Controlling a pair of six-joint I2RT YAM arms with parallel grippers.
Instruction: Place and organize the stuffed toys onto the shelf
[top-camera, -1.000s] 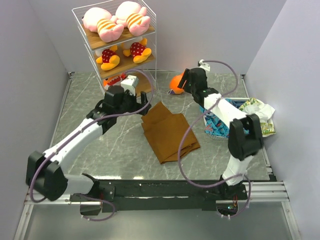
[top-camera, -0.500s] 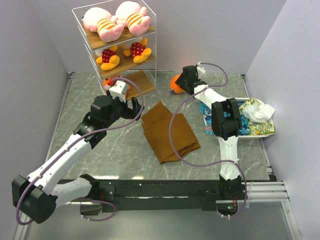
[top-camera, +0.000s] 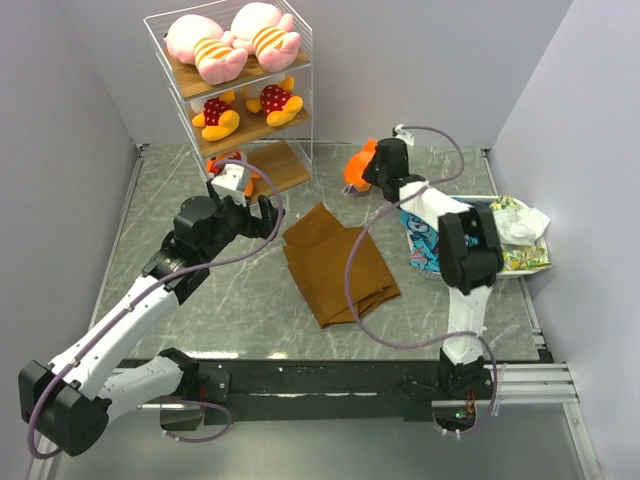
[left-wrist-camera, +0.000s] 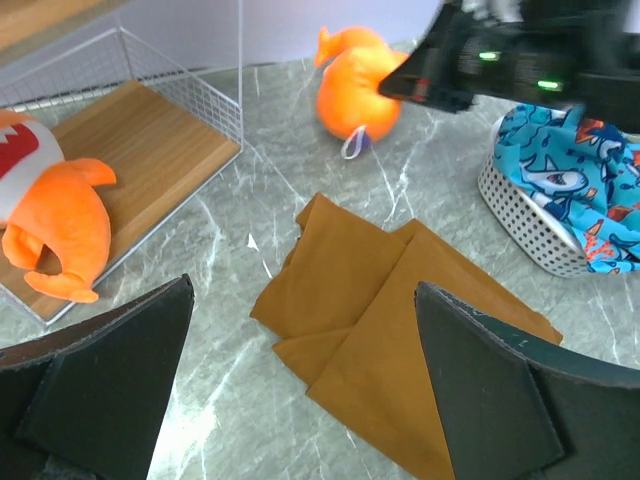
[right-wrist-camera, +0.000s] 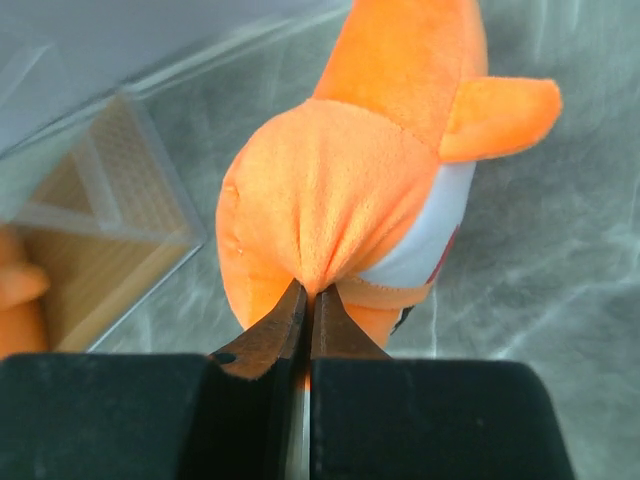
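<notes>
— Orange plush shark (right-wrist-camera: 340, 180), the one off the rack: where is it?
— Just right of the tall white wire shelf (top-camera: 283, 165), over the grey marbled table (top-camera: 250, 310). My right gripper (right-wrist-camera: 308, 295) is pinched tight on a fold of its orange fabric. Whether it touches the table I cannot tell.
— And your left gripper (left-wrist-camera: 300, 290)?
— Spread wide, holding nothing, between the shelf's bottom board and the folded brown cloth (left-wrist-camera: 400, 340).
— The other toys?
— A second orange shark (left-wrist-camera: 55, 215) lies on that bottom wooden board. Two yellow plush animals in red polka-dot outfits (top-camera: 218, 115) sit on the middle board, and two pink plush animals with yellow-striped bodies (top-camera: 205, 45) on the top one.
— Anything else?
— A white perforated basket (left-wrist-camera: 525, 215) holding blue patterned fabric (left-wrist-camera: 560, 160), right of the cloth.
</notes>
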